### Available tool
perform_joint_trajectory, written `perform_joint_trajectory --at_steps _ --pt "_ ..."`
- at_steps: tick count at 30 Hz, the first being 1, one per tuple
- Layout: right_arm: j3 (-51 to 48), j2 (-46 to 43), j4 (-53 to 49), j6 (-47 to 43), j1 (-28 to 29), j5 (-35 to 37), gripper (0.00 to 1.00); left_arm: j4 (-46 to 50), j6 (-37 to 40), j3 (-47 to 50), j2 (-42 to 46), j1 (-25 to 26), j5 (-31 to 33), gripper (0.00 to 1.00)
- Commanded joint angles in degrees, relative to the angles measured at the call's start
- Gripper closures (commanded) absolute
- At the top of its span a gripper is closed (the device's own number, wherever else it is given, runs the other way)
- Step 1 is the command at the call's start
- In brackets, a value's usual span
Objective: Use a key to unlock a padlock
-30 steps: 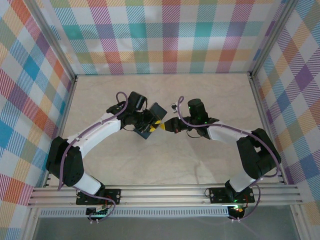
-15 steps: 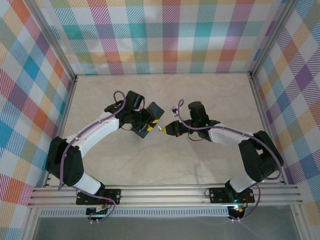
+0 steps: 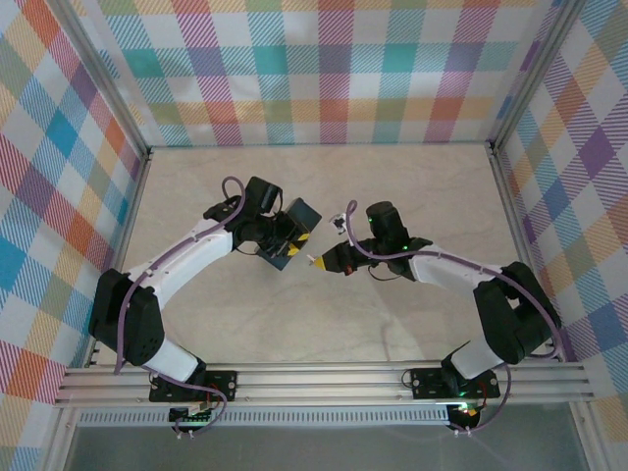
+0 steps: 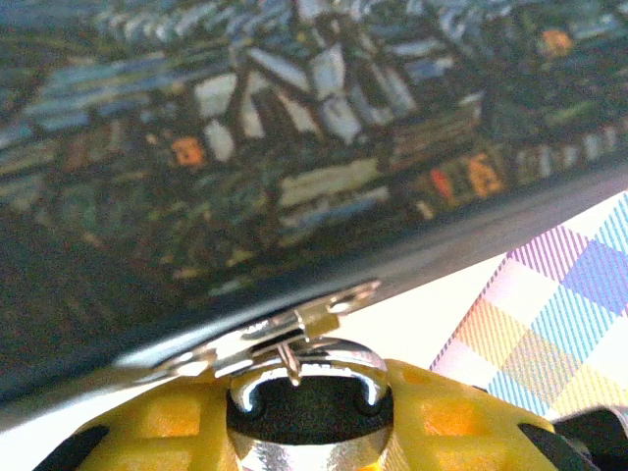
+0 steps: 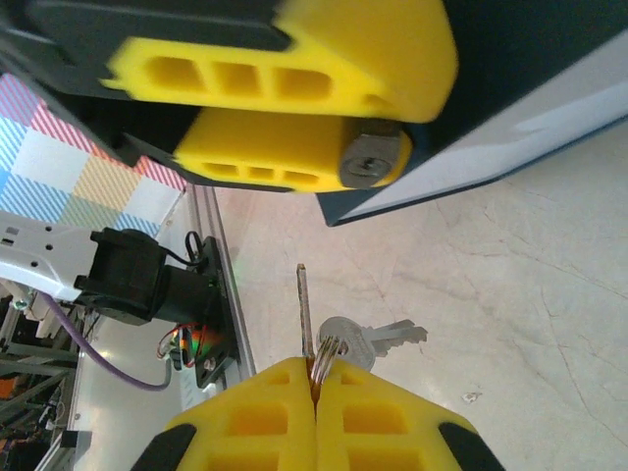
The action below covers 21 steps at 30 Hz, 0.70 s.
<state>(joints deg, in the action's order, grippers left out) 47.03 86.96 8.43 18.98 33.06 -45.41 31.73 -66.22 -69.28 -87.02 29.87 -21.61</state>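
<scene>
Right claw (image 5: 316,391) pinches the thin, stiff-looking key (image 5: 303,314) by its head, left claw (image 4: 309,432) clamps the small, likely slippery padlock (image 5: 371,165).

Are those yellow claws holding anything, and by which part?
Left gripper clamps the padlock by its body; right gripper pinches the key at its head, blade poking out.

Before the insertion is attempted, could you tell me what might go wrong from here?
The key in the right gripper points off to the side of the keyway of the padlock, so it may strike a yellow finger of the left gripper instead. The key is pinched only at its end, so contact could swivel it. The spare key dangling on the ring might snag.
</scene>
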Motion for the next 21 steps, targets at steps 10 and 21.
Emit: perform_joint_trajectory --at_steps 10,21 --pt "4.03 1.5 2.03 0.25 0.11 0.21 1.0 -0.86 1.09 -0.99 3.48 0.88 -1.6 0.91" --pt "5.8 3.67 1.57 0.12 -0.01 0.59 1.0 -0.5 1.42 -1.52 3.78 0.98 -1.69 0.91"
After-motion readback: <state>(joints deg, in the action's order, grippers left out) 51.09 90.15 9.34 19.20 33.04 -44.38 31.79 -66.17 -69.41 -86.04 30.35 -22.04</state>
